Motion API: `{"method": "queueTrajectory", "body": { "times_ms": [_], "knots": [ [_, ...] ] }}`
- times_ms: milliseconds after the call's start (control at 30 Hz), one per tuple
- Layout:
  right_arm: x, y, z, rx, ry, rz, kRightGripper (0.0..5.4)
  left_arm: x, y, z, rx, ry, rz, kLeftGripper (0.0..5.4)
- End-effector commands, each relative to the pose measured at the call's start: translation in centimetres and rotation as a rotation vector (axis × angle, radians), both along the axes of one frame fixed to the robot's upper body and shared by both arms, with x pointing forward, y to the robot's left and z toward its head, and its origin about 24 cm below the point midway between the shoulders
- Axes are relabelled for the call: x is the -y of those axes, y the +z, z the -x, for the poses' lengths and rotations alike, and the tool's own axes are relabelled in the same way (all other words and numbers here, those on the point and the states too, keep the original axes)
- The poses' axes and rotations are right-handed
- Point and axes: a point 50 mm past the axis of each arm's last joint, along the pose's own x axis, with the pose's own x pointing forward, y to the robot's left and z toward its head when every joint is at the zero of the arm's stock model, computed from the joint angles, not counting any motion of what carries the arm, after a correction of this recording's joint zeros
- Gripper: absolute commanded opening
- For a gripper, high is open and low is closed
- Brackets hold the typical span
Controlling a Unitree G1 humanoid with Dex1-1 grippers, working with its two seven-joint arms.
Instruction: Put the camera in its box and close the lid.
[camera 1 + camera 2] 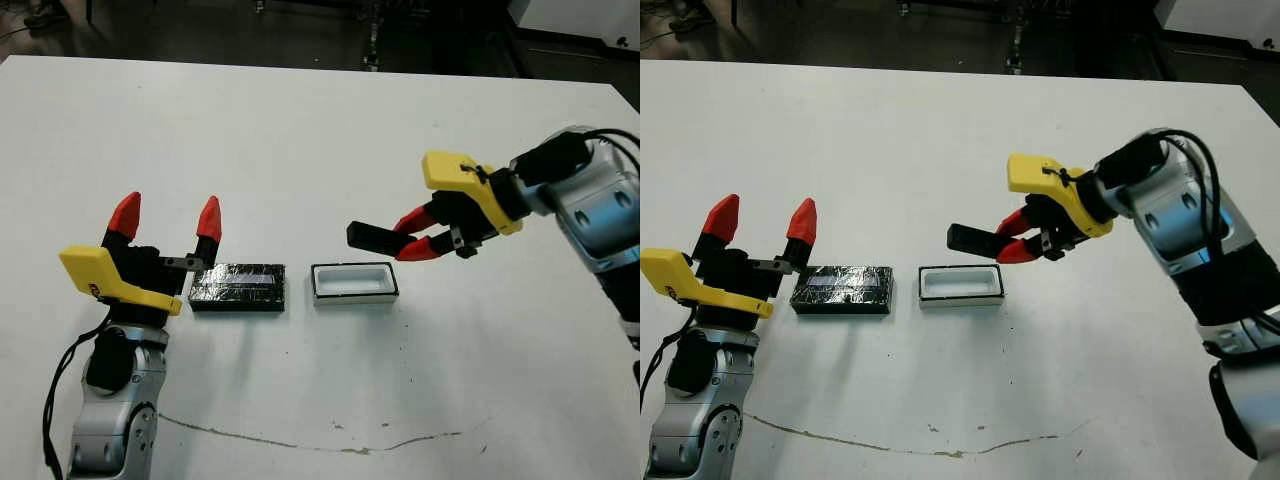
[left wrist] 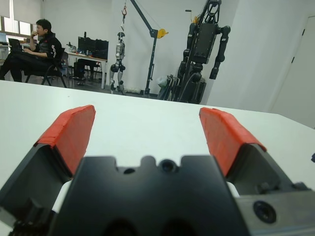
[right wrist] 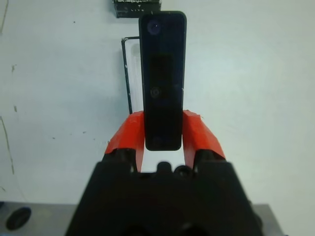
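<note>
Right gripper [image 1: 418, 237] clamps the camera [image 1: 370, 237], airborne, the box [image 1: 354, 282] below its fingertips. Left gripper [image 1: 167, 220] spread, empty; the lid [image 1: 238, 287] beside it, unplaced.

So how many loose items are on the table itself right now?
2: the lid beside the left gripper, and the box at centre. The camera is held in the air by the right gripper.
</note>
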Motion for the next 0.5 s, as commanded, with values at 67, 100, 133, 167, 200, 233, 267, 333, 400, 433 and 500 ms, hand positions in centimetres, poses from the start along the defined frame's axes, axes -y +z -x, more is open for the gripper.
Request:
{"method": "queueTrajectory", "body": {
  "times_ms": [67,100,133,167,200,233,267,333,400,433,500],
  "knots": [
    [-0.2,-1.3,0.0,-0.044,-0.021,-0.021,1.68,-0.2,-0.4,0.2,-0.014,0.015,-0.004,5.4],
    [-0.2,-1.6,0.0,-0.053,-0.024,-0.028,1.68,-0.2,-0.4,0.2,-0.015,0.015,-0.003,5.4],
    [-0.3,-1.8,-0.1,-0.067,-0.032,-0.031,1.68,-0.2,-0.3,0.2,-0.015,0.014,-0.003,5.4],
    [-0.3,-2.0,-0.1,-0.085,-0.04,-0.037,1.68,-0.2,-0.3,0.1,-0.014,0.014,-0.005,5.4],
    [-0.3,-2.2,-0.1,-0.096,-0.043,-0.043,1.68,-0.2,-0.3,0.1,-0.014,0.015,-0.006,5.4],
    [-0.4,-2.3,-0.1,-0.1,-0.039,-0.055,1.68,-0.2,-0.3,0.1,-0.015,0.016,-0.008,5.4],
    [-0.4,-2.5,-0.1,-0.104,-0.037,-0.064,1.68,-0.2,-0.3,0.1,-0.016,0.017,-0.009,5.4],
    [-0.5,-2.7,-0.1,-0.101,-0.032,-0.078,1.68,-0.2,-0.3,0.1,-0.014,0.018,-0.015,5.4],
    [-0.6,-2.9,-0.2,-0.093,-0.027,-0.088,1.68,-0.2,-0.3,0.1,-0.012,0.019,-0.016,5.4],
    [-0.7,-2.9,-0.2,-0.091,-0.024,-0.093,1.68,-0.2,-0.2,0.1,-0.013,0.019,-0.016,5.4],
    [-0.8,-3.1,-0.3,-0.088,-0.015,-0.107,1.68,-0.2,-0.2,0.1,-0.013,0.016,-0.018,5.4]
  ]
}}
